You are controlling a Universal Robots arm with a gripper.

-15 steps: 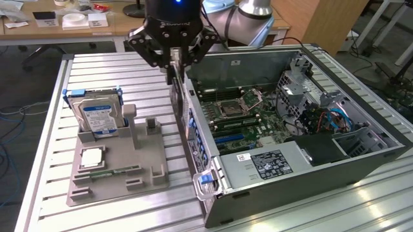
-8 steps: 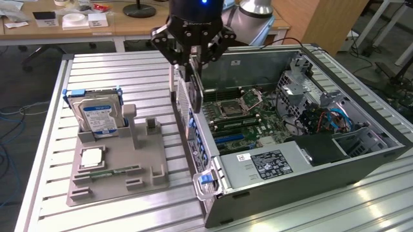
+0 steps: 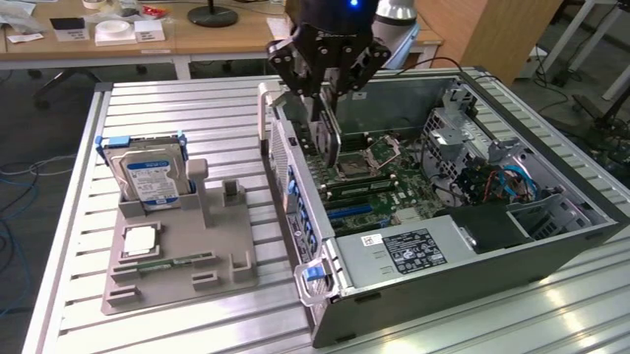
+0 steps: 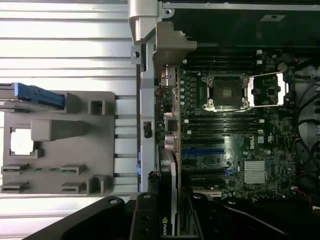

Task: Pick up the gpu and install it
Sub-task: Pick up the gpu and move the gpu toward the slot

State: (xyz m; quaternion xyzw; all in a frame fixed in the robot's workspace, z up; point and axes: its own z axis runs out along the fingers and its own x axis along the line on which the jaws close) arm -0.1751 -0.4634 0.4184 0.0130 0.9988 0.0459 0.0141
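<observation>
Pincer part-closed, clamped on gpu. Card on edge over mobo in open case, approx 10 o'clock of CPU socket, by rear wall. Seated or not: can't tell.

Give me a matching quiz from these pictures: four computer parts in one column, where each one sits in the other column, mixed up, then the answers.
Parts:
1. gpu
2. hard drive
3. memory stick
4. CPU socket

Places:
A. on its long edge in the gray holder
B. on the motherboard inside the computer case
C. clamped in the gripper above the case
D. standing upright in the gray holder

Pairs: 1-C, 2-D, 3-A, 4-B
</observation>
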